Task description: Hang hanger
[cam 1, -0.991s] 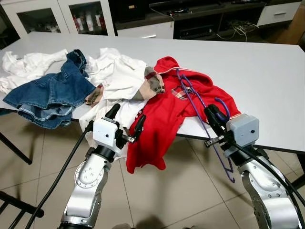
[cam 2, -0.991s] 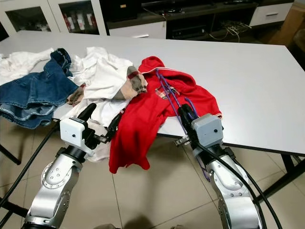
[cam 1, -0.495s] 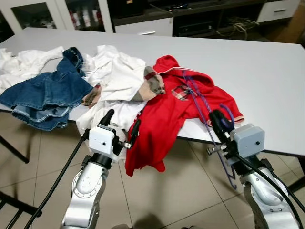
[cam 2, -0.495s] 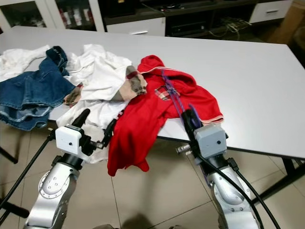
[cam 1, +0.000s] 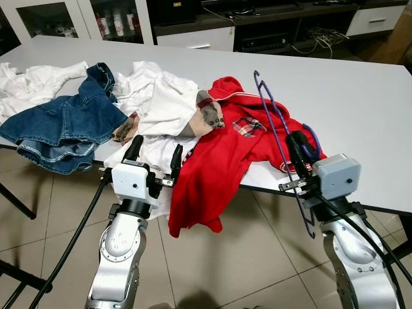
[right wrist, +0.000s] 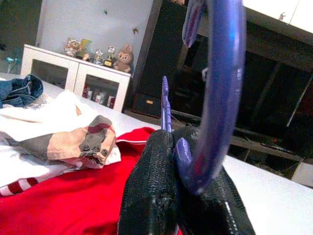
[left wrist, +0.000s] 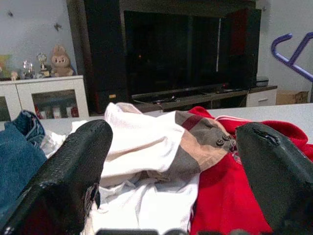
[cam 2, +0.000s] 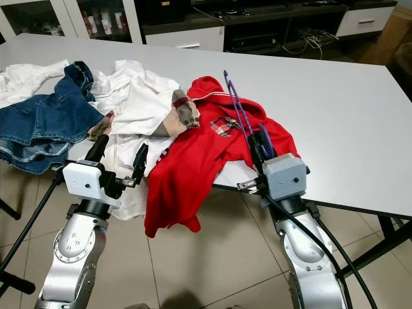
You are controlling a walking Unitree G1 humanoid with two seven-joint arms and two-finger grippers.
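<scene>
- R gripper (cam 1: 297, 147): fingers clamped tight on the purple hanger (cam 1: 273, 116), gripping it near the hook; it sits at the table's near edge, just above the red garment's right sleeve.
- Hanger: tilted up off the red garment (cam 1: 222, 161); one end sticks up over the tabletop, the other hangs down past the table edge beside the R forearm. In R wrist view the hook (right wrist: 217, 93) curves up right over the black fingertips (right wrist: 151, 191).
- L gripper (cam 1: 154, 153): fingers spread apart, nothing between them; it sits at the near table edge, w/ the white clothes (cam 1: 161, 103) just ahead. L wrist view looks btwn the two pads (left wrist: 73, 166) at the white shirt, a tan/grey plaid-trimmed piece (left wrist: 200, 147) and red fabric.
- Red garment: draped over the near edge, one part hanging toward the floor, the rest lying on top.
- Jeans (cam 1: 61, 125): on the table's left side, partly over the edge, next to more white clothes.
- Table (cam 1: 360, 96): grey top, right half bare.
- Behind: white cabinets (cam 1: 77, 19), dark TV unit (left wrist: 171, 54), tile floor (cam 1: 244, 257).
</scene>
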